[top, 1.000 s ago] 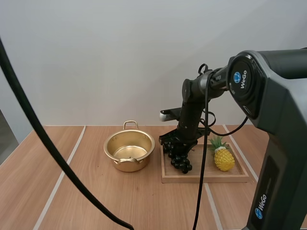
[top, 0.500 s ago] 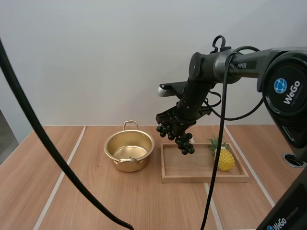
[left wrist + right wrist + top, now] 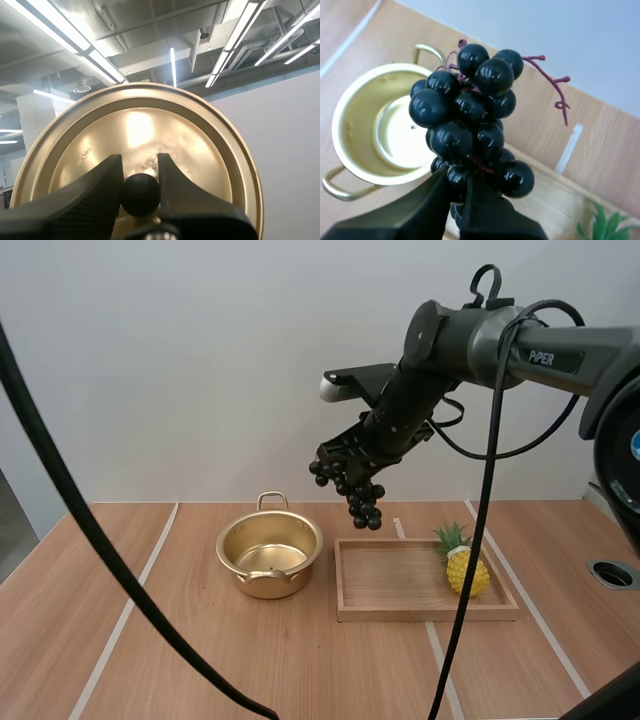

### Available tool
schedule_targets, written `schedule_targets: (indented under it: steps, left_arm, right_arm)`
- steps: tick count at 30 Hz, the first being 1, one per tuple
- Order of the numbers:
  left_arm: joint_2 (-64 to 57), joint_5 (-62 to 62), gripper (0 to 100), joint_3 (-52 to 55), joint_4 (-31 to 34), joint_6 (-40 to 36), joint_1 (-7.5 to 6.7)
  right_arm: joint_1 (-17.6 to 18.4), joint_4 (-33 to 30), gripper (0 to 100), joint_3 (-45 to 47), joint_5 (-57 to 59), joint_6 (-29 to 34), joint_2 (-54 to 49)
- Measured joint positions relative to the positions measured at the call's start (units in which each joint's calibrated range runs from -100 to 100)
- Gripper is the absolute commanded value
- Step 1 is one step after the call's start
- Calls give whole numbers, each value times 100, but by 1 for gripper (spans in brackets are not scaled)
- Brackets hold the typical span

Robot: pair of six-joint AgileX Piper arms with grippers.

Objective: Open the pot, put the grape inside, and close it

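In the high view, your right gripper (image 3: 345,462) is clenched on the bunch of grapes (image 3: 358,498), which are dark, glossy berries. The bunch hangs in the air with its long axis sloping downward, above the gap between the open golden pot (image 3: 270,552) and the wooden tray (image 3: 400,608). Both stand on the light wooden desk (image 3: 200,660). In the left wrist view, your left gripper (image 3: 140,167) pinches the black knob (image 3: 141,194) of the golden lid (image 3: 200,150). In the right wrist view, the purple stem (image 3: 555,85) points away from the fingers (image 3: 420,210).
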Motion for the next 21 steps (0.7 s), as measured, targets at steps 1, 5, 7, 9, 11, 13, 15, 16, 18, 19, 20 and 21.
schedule_targets:
  steps: [1, 5, 7, 9, 11, 13, 15, 16, 18, 19, 20, 21]
  left_arm:
    - [0, 0, 1, 0, 0, 0, 0]
    - [0, 0, 1, 0, 0, 0, 0]
    - [0, 0, 1, 0, 0, 0, 0]
    - [0, 0, 1, 0, 0, 0, 0]
    - [0, 0, 1, 0, 0, 0, 0]
    - [0, 0, 1, 0, 0, 0, 0]
    - [0, 0, 1, 0, 0, 0, 0]
    - [0, 0, 1, 0, 0, 0, 0]
    - [0, 0, 1, 0, 0, 10, 0]
    - [0, 0, 1, 0, 0, 20, 0]
    - [0, 0, 1, 0, 0, 49, 0]
    - [0, 0, 1, 0, 0, 60, 0]
  right_arm:
    - [0, 61, 0, -91, 0, -54, 0]
    - [127, 199, 0, -447, 16, -139, 0]
    - [257, 209, 0, -518, 73, -152, 12]
    - [417, 209, 0, -545, 151, -164, 62]
    - [583, 232, 0, -549, 190, -164, 135]
    - [747, 255, 0, -549, 206, -164, 251]
    - [881, 255, 0, -549, 206, -164, 361]
    - [935, 255, 0, -549, 206, -164, 412]
    - [991, 255, 0, -549, 206, -164, 493]
    - [1003, 255, 0, -549, 187, -164, 546]
    - [1008, 239, 0, -549, 169, -164, 603]
    - [1011, 210, 0, -549, 124, -164, 668]
